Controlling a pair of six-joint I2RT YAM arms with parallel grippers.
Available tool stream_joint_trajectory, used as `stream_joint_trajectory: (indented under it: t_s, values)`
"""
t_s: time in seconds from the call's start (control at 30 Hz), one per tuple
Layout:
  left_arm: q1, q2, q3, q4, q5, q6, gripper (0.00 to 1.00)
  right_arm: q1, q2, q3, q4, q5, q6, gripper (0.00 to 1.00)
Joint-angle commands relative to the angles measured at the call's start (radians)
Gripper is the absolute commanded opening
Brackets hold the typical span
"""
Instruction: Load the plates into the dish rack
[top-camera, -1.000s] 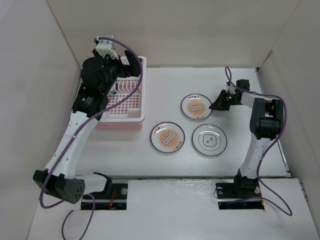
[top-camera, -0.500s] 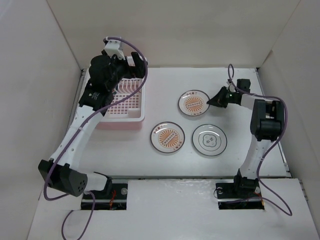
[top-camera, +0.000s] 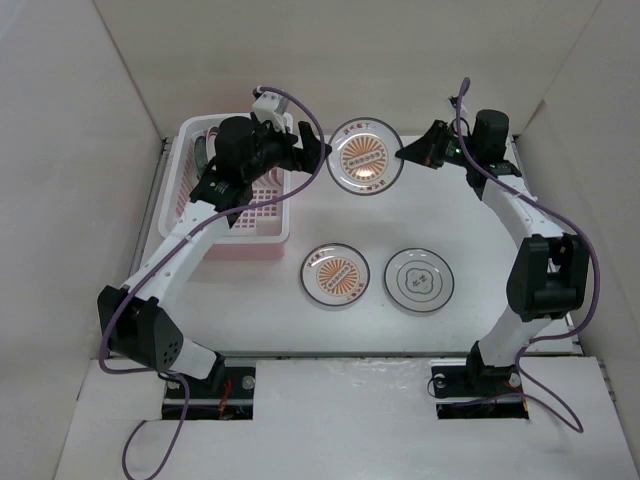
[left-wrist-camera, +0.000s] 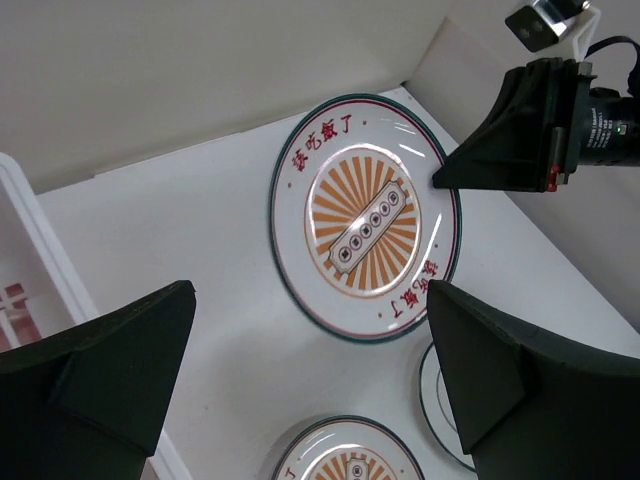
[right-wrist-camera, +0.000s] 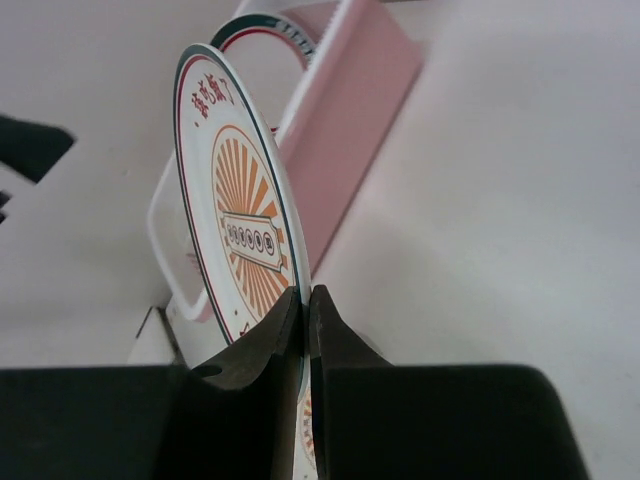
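My right gripper (top-camera: 408, 152) is shut on the rim of an orange sunburst plate (top-camera: 364, 156) and holds it up in the air, right of the pale pink dish rack (top-camera: 240, 247). In the right wrist view the plate (right-wrist-camera: 235, 220) stands on edge in my gripper (right-wrist-camera: 305, 295), with the rack (right-wrist-camera: 350, 130) behind it. My left gripper (top-camera: 308, 153) is open and empty at the rack's right rim, facing the held plate (left-wrist-camera: 365, 220). A second sunburst plate (top-camera: 335, 275) and a white grey-patterned plate (top-camera: 420, 280) lie flat on the table.
A teal-rimmed plate (right-wrist-camera: 262, 24) stands in the rack, and a dark plate (top-camera: 203, 150) shows at the rack's back left. White walls close in the table at the back and both sides.
My right gripper has lifted the sunburst plate off the table and carried it back and left toward the rack. My left arm has swung right from over the rack to face it.
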Motion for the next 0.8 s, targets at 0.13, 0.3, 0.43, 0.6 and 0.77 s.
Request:
stream_joint_trajectory:
  t_s: [0.13, 0.3, 0.43, 0.6, 0.77]
  values:
    - [-0.007, 0.045, -0.013, 0.082, 0.051, -0.031, 1.0, 0.08, -0.074, -0.029, 0.242, -0.157, 0.07, 0.0]
    - [-0.007, 0.065, -0.013, 0.091, 0.071, -0.04, 1.0, 0.102, -0.083, -0.049, 0.38, -0.205, 0.142, 0.0]
    - [-0.007, 0.076, -0.013, 0.111, 0.138, -0.049, 0.73, 0.113, -0.083, -0.049, 0.38, -0.215, 0.142, 0.0]
    - [-0.007, 0.076, -0.033, 0.177, 0.226, -0.08, 0.09, 0.134, -0.083, -0.049, 0.38, -0.215, 0.142, 0.0]
    - [-0.007, 0.065, -0.044, 0.206, 0.268, -0.103, 0.0, 0.134, -0.083, -0.049, 0.38, -0.215, 0.142, 0.05]
